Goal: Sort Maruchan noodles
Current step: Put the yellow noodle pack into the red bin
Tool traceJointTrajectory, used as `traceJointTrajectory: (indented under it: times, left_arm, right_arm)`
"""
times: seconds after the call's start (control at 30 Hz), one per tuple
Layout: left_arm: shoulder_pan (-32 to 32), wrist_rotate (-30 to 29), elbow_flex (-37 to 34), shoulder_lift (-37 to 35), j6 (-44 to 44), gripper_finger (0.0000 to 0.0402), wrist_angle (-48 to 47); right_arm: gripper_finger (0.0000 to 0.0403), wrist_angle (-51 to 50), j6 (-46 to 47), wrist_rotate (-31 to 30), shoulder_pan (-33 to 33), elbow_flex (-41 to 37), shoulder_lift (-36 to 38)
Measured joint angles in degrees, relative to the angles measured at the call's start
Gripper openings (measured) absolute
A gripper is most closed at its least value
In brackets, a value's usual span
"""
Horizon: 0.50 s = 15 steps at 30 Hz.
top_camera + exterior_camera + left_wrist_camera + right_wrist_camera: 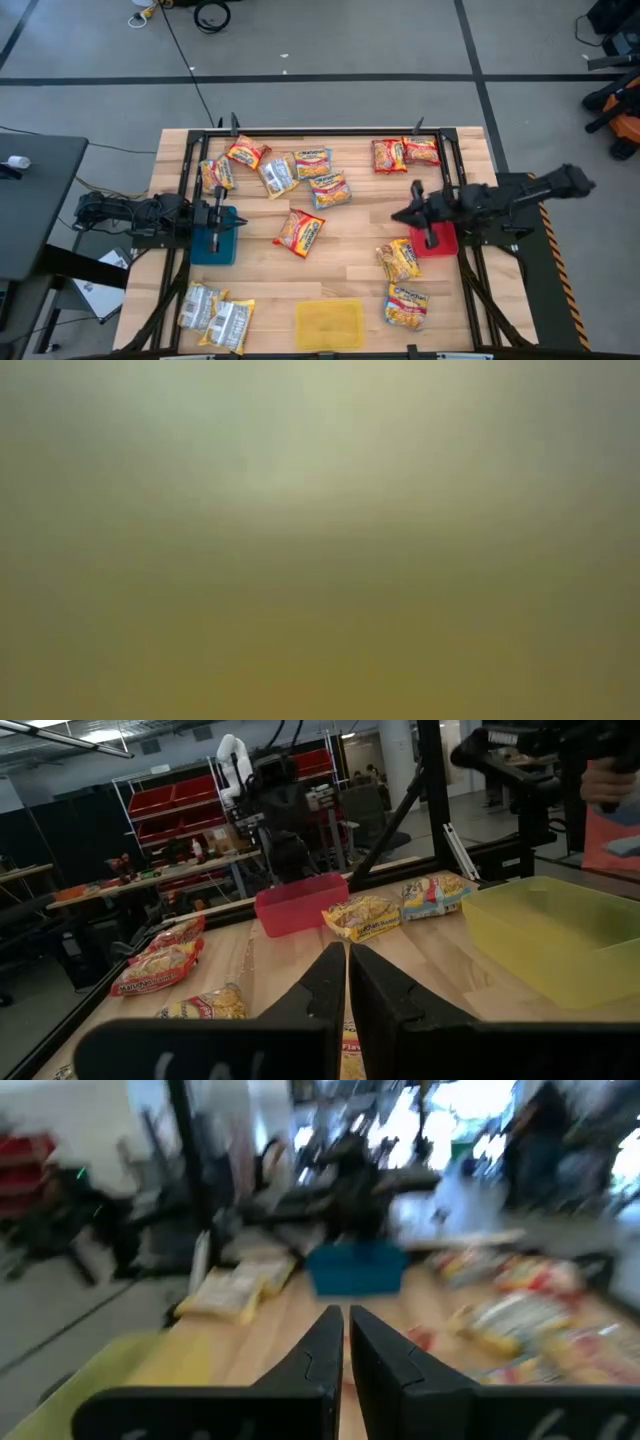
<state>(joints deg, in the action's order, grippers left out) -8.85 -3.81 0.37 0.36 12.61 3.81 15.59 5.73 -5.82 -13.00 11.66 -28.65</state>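
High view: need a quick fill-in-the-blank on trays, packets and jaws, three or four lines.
1. The left gripper, jaws shut, sits over the ____ tray.
2. The right gripper, jaws shut, sits over the ____ tray.
3. The yellow tray holds ____ packets.
4. The two silvery-white packets lie nearest the ____ arm.

Missing words: blue; red; no; left

On the wooden table [350,262] lie twelve Maruchan noodle packets [299,232] and three trays: one blue tray [213,245], one red tray [433,241], one yellow tray [329,324].
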Motion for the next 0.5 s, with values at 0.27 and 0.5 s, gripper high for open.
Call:
traceJointTrajectory:
  times: [0.27, 0.5]
  left_arm:
    - [-0.01, 0.0, -0.01, 0.0, -0.01, 0.0025, 0.02]
    - [0.0, -0.01, 0.01, 0.0, -0.01, 0.0025, 0.01]
  right_arm:
    - [0.0007, -13.42, 8.0, -0.66, -12.81, 16.52, -25.7]
    - [0.0007, -38.46, 17.58, -4.42, -19.98, 30.61, -43.14]
